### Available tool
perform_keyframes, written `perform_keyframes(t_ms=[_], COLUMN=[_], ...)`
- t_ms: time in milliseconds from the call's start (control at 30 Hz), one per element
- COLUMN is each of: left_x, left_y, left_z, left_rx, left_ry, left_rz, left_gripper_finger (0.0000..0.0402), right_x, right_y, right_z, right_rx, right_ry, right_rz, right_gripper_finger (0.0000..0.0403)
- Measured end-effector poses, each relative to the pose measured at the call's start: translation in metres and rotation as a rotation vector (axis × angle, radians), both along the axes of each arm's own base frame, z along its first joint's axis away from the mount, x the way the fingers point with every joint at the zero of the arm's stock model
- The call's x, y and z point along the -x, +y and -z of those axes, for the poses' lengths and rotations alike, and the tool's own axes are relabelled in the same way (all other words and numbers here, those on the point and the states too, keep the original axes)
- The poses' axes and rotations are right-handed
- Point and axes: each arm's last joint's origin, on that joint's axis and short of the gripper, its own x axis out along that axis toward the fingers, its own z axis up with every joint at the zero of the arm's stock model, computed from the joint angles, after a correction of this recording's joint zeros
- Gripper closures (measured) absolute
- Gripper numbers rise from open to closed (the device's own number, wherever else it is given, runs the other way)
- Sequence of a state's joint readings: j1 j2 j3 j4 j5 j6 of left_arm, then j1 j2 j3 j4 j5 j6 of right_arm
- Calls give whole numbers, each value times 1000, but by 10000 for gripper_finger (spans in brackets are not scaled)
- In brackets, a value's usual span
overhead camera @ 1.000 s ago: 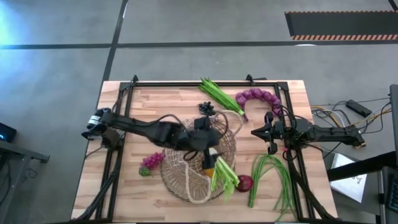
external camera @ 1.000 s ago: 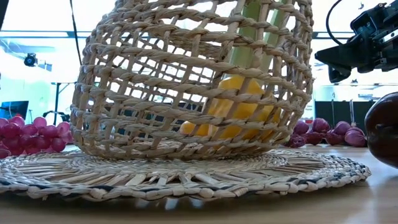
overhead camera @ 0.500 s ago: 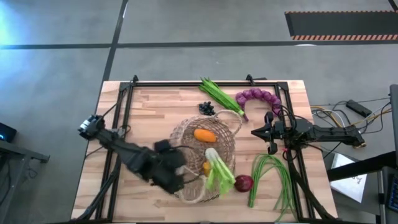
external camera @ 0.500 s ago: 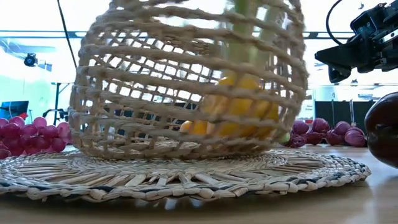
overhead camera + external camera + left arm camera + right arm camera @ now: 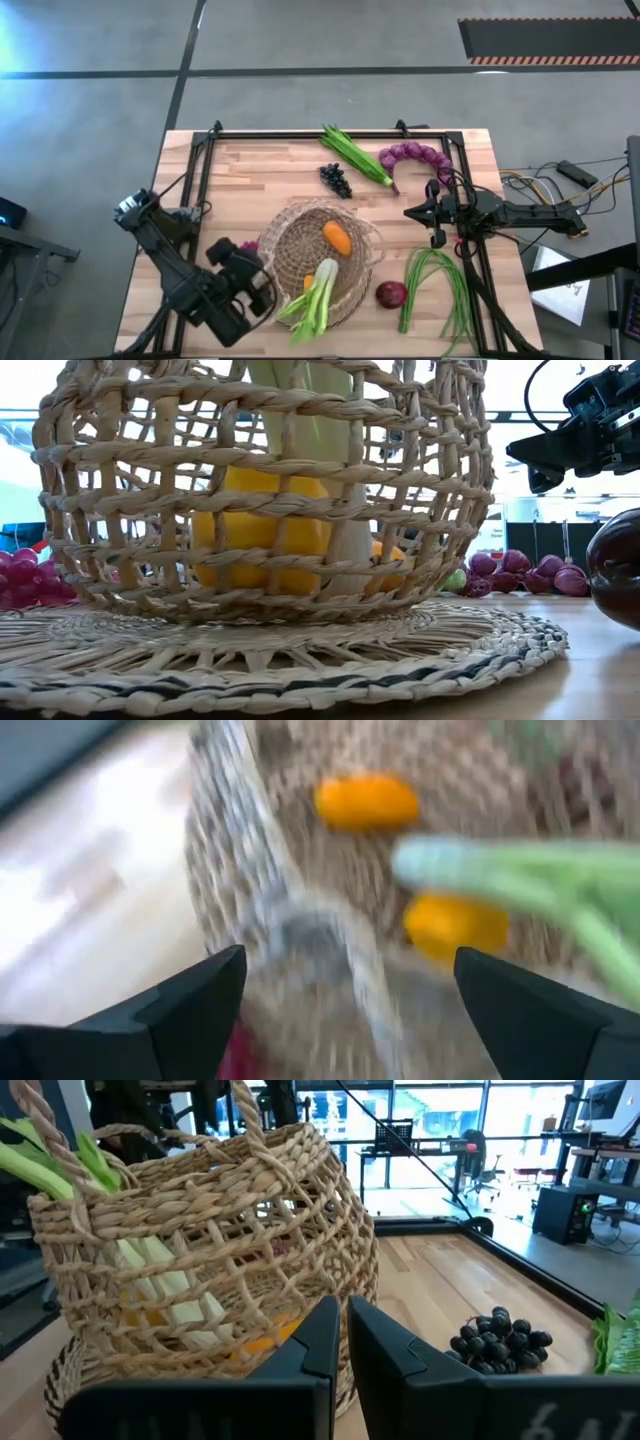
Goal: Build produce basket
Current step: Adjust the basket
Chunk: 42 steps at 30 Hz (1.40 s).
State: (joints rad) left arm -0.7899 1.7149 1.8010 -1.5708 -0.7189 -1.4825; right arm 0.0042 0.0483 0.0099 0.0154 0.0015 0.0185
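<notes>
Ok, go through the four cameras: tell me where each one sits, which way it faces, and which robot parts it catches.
High view: above the table, looking straight down; both arms show, left gripper beside the basket.
Low view: at tabletop height, facing the basket; an arm shows at upper right.
Left wrist view: faces the basket's inside, past its own spread fingers.
Right wrist view: faces the basket past its closed fingers.
Shared: all four show the basket with the orange peppers and the leek.

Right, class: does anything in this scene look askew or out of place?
Yes. The leek sticks out over the rim of the basket instead of lying inside with the two orange peppers. Much produce is outside on the table: dark grapes, red onion, green beans.
</notes>
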Motion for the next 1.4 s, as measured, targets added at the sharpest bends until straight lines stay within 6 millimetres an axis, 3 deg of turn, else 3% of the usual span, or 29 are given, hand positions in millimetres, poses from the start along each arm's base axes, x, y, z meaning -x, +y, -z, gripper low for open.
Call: perform_keyframes(t_ms=[167, 367, 433, 533, 733, 833, 1133, 1267, 1400], left_x=[-10, -7, -7, -5, 12, 19, 31, 36, 37], left_y=[10, 7, 1, -7, -5, -9, -7, -4, 1], left_z=[-9, -50, -61, -67, -35, -6, 79, 90, 79], left_rx=[-133, -230, -187, 66, 383, 419, 461, 477, 436], left_ry=[-150, -308, -295, -178, 159, 292, 449, 481, 386], left_rz=[-31, 62, 168, 336, 86, 10, -61, -45, -19], left_gripper_finger=[61, 61, 61, 61, 61, 61, 61, 61, 61], right_x=[0, 0, 0, 0, 0, 0, 0, 0, 0], right_y=[0, 0, 0, 0, 0, 0, 0, 0, 0], right_z=[0, 0, 0, 0, 0, 0, 0, 0, 0], right_rx=[0, 1, 2, 1, 2, 1, 0, 1, 2], right_ry=[0, 0, 0, 0, 0, 0, 1, 1, 1], right_rz=[0, 0, 0, 0, 0, 0, 0, 0, 0], right_gripper_finger=[385, 385, 385, 385, 385, 385, 385, 385, 385])
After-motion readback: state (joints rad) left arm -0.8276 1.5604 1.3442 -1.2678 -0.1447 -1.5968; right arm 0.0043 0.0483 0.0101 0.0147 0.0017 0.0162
